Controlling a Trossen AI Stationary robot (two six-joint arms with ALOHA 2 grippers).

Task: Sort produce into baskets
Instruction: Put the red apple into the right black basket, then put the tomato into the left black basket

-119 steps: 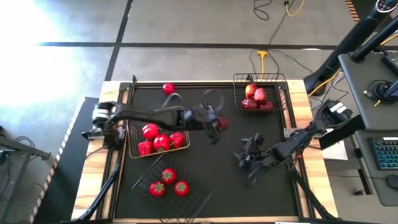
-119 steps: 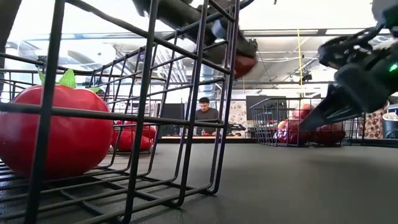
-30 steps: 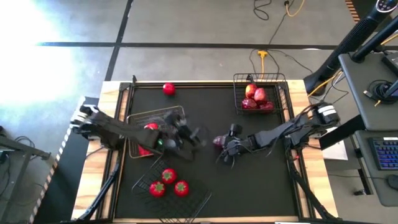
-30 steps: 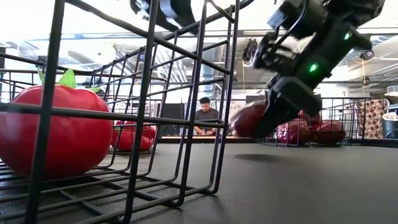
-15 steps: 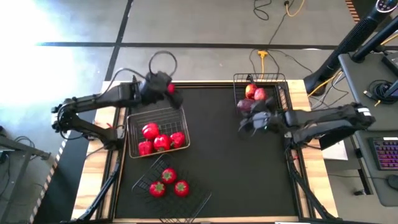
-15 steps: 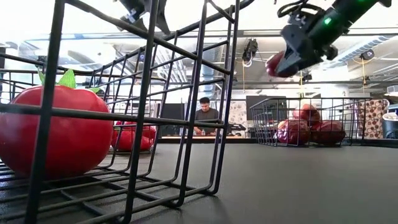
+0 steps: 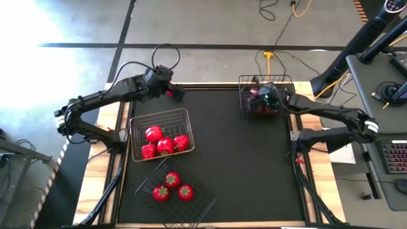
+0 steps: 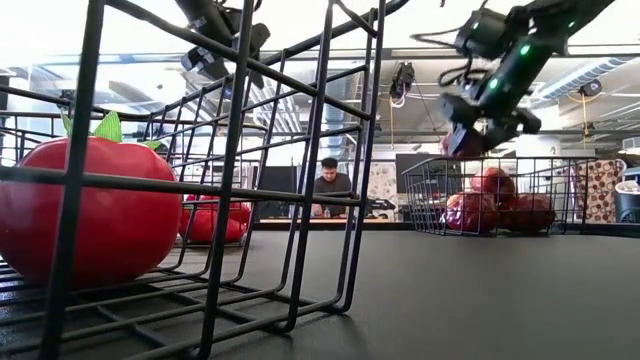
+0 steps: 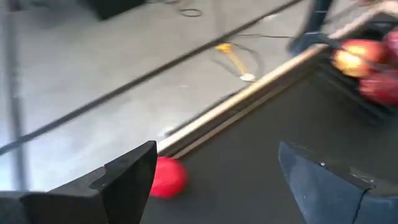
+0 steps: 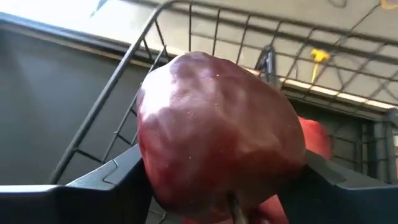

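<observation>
My right gripper (image 7: 262,100) is shut on a dark maroon apple (image 10: 217,137) above the far right wire basket (image 7: 281,81), which holds several red apples (image 7: 272,108). In the low view the held apple (image 8: 460,146) hangs above that basket's rim. My left gripper (image 7: 172,93) is open at the table's far left, over a loose red item (image 9: 166,177) that lies on the black mat beside one finger, untouched. The middle left basket (image 7: 136,124) holds red peppers (image 7: 164,141). The near basket (image 7: 147,184) holds tomatoes (image 7: 172,186). My right gripper pinches the maroon apple by two opposite sides (image 10: 152,168) between its two fingers (image 10: 112,183). The fingers slant down from the table's right side. The apple is lifted clear, above the far right basket, with its stem end (image 10: 233,202) turned back between the fingers.
The near basket stands askew to the table's edges. A big tomato (image 8: 95,205) inside its wires fills the low view's left. A wooden rim (image 7: 203,84) borders the mat at the far edge. A person sits in the room beyond the table (image 8: 328,185).
My right gripper has lifted the maroon apple off the mat's middle and carried it up and toward the far right, to above the apple basket. My left gripper has gone from beside the pepper basket to the far edge, over the loose red item.
</observation>
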